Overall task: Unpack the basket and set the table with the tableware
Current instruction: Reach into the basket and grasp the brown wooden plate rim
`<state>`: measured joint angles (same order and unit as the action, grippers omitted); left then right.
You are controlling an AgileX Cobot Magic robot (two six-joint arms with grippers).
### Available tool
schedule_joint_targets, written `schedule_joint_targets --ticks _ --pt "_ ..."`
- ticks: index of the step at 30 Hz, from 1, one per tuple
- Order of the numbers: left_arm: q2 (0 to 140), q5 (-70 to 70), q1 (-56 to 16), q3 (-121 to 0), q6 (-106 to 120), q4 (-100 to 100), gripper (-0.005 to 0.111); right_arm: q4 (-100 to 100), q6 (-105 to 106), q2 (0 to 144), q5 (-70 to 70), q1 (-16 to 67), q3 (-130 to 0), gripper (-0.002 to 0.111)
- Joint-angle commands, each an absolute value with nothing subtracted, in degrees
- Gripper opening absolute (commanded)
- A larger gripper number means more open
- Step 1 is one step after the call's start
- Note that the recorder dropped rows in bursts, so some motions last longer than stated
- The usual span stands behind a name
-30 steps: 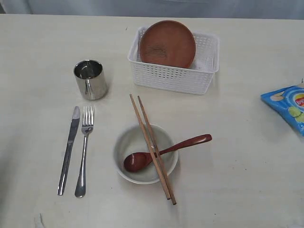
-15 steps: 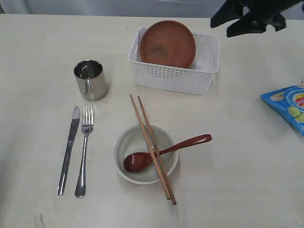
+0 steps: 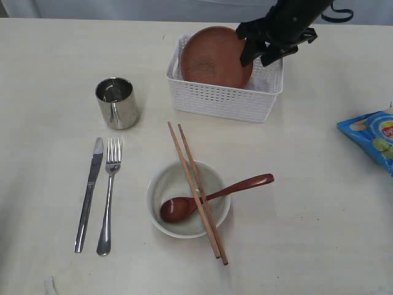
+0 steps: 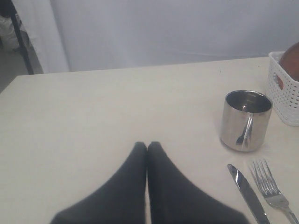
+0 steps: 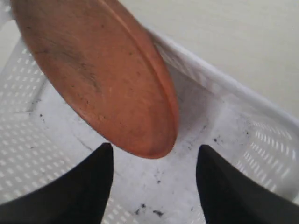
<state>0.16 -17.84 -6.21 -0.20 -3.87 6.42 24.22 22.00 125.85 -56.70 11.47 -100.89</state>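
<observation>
The round brown plate (image 3: 215,56) leans tilted inside the white basket (image 3: 224,100) at the back of the table (image 3: 319,203). My right gripper (image 3: 262,56) hangs open over the basket's right half, at the plate's right edge; in its wrist view the plate (image 5: 93,74) reaches between the tips of the open gripper (image 5: 154,149) without being clasped. The steel cup (image 3: 116,102), knife (image 3: 89,193) and fork (image 3: 108,195) lie at left. The off-white bowl (image 3: 178,230) holds the wooden spoon (image 3: 212,195), with chopsticks (image 3: 196,190) across it. My left gripper (image 4: 147,145) is shut and empty, well away from the cup (image 4: 245,120).
A blue chip bag (image 3: 371,138) lies at the table's right edge. The basket's floor (image 5: 187,186) shows dark specks. A pale curtain (image 4: 163,28) hangs behind the table's far edge.
My right arm has come in from the upper right and lowered over the basket to the plate's edge, its jaws a little less wide. Nothing on the table has moved.
</observation>
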Motion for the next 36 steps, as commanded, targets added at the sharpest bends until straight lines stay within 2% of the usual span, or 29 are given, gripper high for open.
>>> schedule_joint_targets --ticks 1,9,25,26,29,33,36 --pt "0.0 -17.43 -6.58 0.0 -3.87 5.71 0.0 23.54 26.75 128.4 -55.97 11.53 -102.35 0.052" --pt "0.0 -17.43 -6.58 0.0 -3.87 5.71 0.0 23.89 29.96 129.07 -51.2 11.53 -102.48 0.052" --pt "0.0 -17.43 -6.58 0.0 -3.87 5.71 0.0 26.9 35.64 129.07 -50.1 14.41 -102.48 0.051" --pt "0.0 -17.43 -6.58 0.0 -3.87 5.71 0.0 26.9 35.64 129.07 -49.77 14.62 -102.48 0.05" --pt "0.0 -17.43 -6.58 0.0 -3.87 5.71 0.0 26.78 35.64 129.07 -49.35 14.77 -102.48 0.034" --pt "0.0 -17.43 -6.58 0.0 -3.87 5.71 0.0 26.78 35.64 129.07 -49.35 14.77 -102.48 0.0" --pt "0.0 -17.43 -6.58 0.0 -3.87 5.71 0.0 26.78 35.39 129.07 -49.35 14.77 -102.48 -0.001"
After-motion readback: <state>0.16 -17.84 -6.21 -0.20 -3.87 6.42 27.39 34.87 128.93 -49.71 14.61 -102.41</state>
